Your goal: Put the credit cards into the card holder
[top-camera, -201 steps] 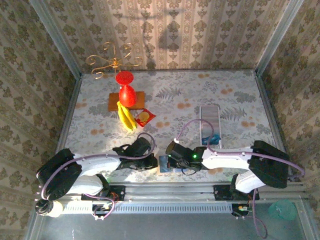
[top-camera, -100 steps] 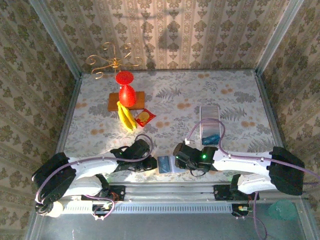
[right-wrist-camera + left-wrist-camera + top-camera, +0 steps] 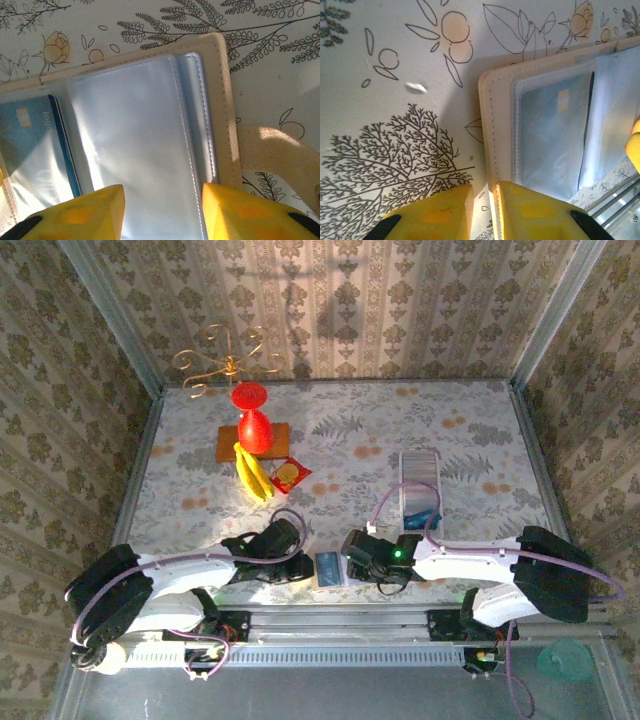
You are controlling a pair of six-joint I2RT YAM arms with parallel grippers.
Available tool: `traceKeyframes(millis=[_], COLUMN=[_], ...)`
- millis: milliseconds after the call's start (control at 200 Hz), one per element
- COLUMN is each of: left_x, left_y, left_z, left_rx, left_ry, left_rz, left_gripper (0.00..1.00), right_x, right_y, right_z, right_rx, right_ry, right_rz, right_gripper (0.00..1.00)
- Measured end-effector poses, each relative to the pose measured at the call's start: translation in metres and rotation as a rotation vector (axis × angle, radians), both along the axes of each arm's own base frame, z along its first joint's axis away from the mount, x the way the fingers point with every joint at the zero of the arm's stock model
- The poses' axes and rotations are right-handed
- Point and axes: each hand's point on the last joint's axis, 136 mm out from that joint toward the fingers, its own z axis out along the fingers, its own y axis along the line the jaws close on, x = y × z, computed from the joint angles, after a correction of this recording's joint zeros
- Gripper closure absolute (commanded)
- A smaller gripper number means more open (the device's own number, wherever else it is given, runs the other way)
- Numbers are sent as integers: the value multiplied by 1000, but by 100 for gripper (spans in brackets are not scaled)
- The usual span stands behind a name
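The tan card holder [image 3: 328, 568] lies open at the table's near edge, between both grippers. In the left wrist view a blue credit card [image 3: 552, 135] sits inside a clear sleeve beside the holder's stitched rim [image 3: 489, 125]. My left gripper [image 3: 485, 210] stands narrowly open astride that rim, with tablecloth showing in the gap. My right gripper [image 3: 162, 215] is open above an empty clear sleeve [image 3: 135, 140], the same blue card [image 3: 30, 135] to its left. Another blue credit card [image 3: 424, 515] lies at the near end of the ribbed tray [image 3: 418, 472].
Bananas [image 3: 254, 476], a red-and-yellow snack packet [image 3: 290, 475] and a red object [image 3: 254, 426] on a wooden board [image 3: 228, 446] stand at the back left. A gold wire ornament [image 3: 225, 360] is behind them. A metal rail [image 3: 330, 620] runs just below the holder.
My right gripper has opened and stayed low over the holder, drawing right then easing back left. The left jaws have parted slightly. The open holder now shows between the grippers.
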Motion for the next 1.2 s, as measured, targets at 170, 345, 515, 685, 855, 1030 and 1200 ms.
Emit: traceKeyframes(millis=[170,345,515,685,855,1030,1200], left_x=[0,0,1,1,0,0,0], left_y=[0,0,0,-1,-1,-1,-1], left_z=[-2,-2,-2,-2,-1,-1,-1], left_rx=[7,9,10,11,10,9,11], left_ry=[4,6,4,-3,-11,-12,-19], left_rz=[0,0,1,0,-2,-2,-5], left_gripper=[81,83,83,83,83,83,83], right_x=[-1,-4,-8,-14,-13,-9,-10], right_y=[6,18,11,-2,5,16,17], right_z=[-3,-1,0,11,20,16,3], right_rx=[-6,1,-35,-59,-40,-54,-87], right_ry=[9,5,18,18,5,11,34], right_rz=[13,37,34,28,37,49,51], right_gripper=[54,50,47,47,49,50,50])
